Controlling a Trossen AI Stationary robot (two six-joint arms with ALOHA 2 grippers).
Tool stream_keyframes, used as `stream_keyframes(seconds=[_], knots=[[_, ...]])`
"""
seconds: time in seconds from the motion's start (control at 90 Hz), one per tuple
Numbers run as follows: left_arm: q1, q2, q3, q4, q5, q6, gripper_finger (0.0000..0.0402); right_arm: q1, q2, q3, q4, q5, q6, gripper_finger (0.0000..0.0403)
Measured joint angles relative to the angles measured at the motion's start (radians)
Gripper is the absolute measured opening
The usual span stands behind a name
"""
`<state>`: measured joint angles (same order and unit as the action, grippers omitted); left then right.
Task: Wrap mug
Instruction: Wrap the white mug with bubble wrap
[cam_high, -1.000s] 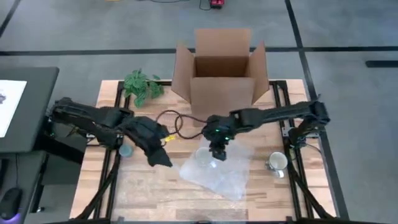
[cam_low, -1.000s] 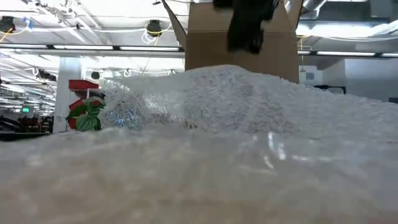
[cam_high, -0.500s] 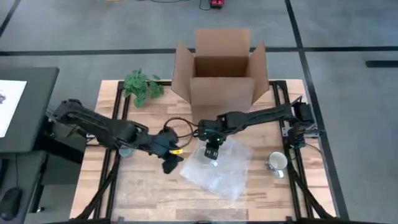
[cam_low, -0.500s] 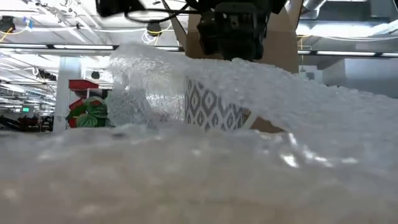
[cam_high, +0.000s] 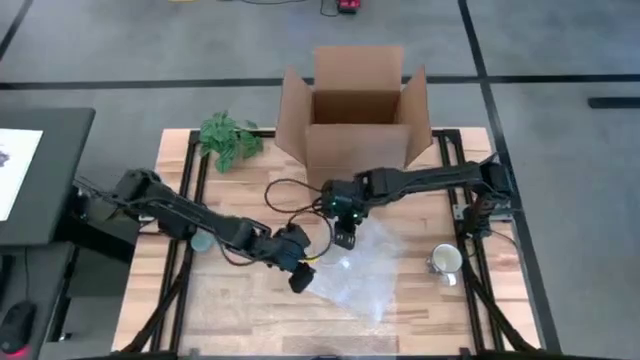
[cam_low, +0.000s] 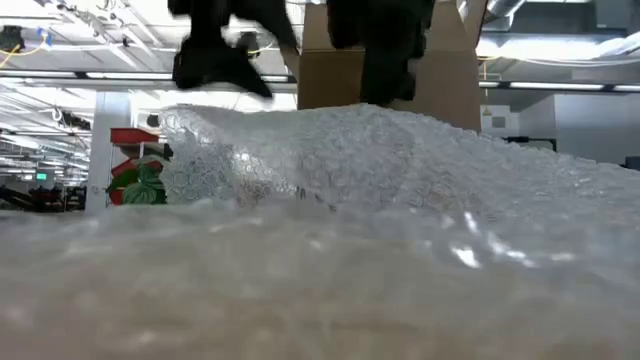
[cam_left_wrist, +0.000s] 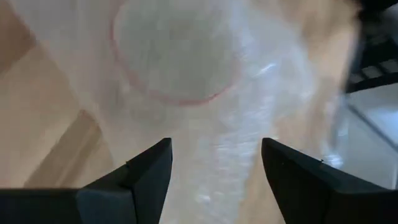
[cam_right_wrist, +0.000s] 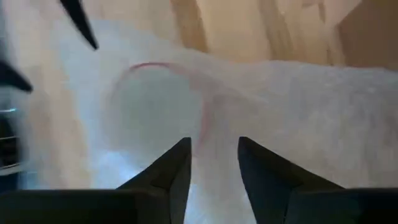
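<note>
Two grippers, left (cam_high: 300, 280) and right (cam_high: 346, 238), hover with jaws apart over the clear bubble-wrap sheet (cam_high: 375, 275) near the table's front edge; its draped red-rimmed mug (cam_right_wrist: 158, 106) seems only partly wrapped.

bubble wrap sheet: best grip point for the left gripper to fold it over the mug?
Probably the loose edge of the bubble wrap nearest the left gripper, approached from that side, low along the table. The sheet lies flat and thin there, while the middle humps over the mug, where the right gripper hovers.
</note>
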<state>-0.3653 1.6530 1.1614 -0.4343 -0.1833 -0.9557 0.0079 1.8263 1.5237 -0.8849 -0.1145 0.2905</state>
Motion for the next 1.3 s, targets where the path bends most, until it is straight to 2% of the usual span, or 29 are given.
stream_keyframes(seconds=[0.122,0.289,0.433,0.567,0.767,0.889,0.989,1.3], knots=[[0.0,0.091,0.0,0.019,0.021,-0.064,0.0226,-0.022,-0.007,-0.077,0.061,0.077,-0.008,0.0142],[0.0,0.162,0.0,0.093,0.024,-0.125,0.0226,-0.043,-0.003,-0.173,0.101,0.063,-0.07,0.0137],[0.001,0.159,0.0,0.102,0.025,-0.143,0.0226,-0.043,-0.004,-0.212,0.125,0.059,-0.076,0.0133],[0.002,0.101,0.0,0.073,0.025,-0.156,0.0226,-0.045,-0.027,-0.186,0.088,0.061,-0.06,0.0132],[0.002,-0.032,0.0,0.063,0.024,-0.177,0.0226,-0.049,-0.078,-0.045,-0.082,0.062,-0.061,0.0132],[0.002,-0.107,0.001,0.062,0.024,-0.191,0.0226,-0.05,-0.117,0.044,-0.146,-0.033,-0.061,0.0132],[0.001,-0.168,0.001,0.056,0.025,-0.19,0.0226,-0.028,-0.125,0.063,-0.105,-0.111,-0.06,0.0133],[-0.022,-0.355,0.001,-0.204,0.04,-0.266,0.0226,0.094,0.013,0.061,0.107,-0.115,-0.082,0.0119]])
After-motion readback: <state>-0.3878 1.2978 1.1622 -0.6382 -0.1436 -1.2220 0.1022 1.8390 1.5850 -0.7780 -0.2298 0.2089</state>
